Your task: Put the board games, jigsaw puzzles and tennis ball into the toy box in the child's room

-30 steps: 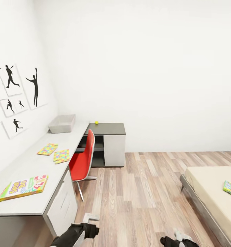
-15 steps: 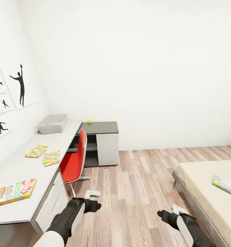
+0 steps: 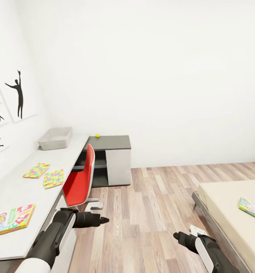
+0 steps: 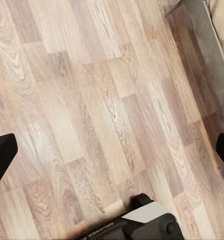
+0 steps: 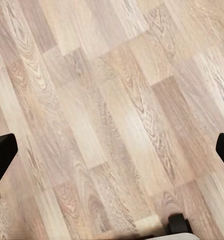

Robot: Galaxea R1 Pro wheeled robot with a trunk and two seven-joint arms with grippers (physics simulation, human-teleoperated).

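Head view crops 2 board games (image 3: 10, 220) — both hands (image 4: 112, 150) (image 5: 112, 150) spread, empty.

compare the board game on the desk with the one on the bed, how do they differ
The board game on the table has a mostly yellow, green and red cover; the board game on the bed looks mainly green and pale. The table one lies nearer the camera and shows larger, at the table's near end; the other sits by the far side of the bed. Both lie flat, untouched by either gripper.
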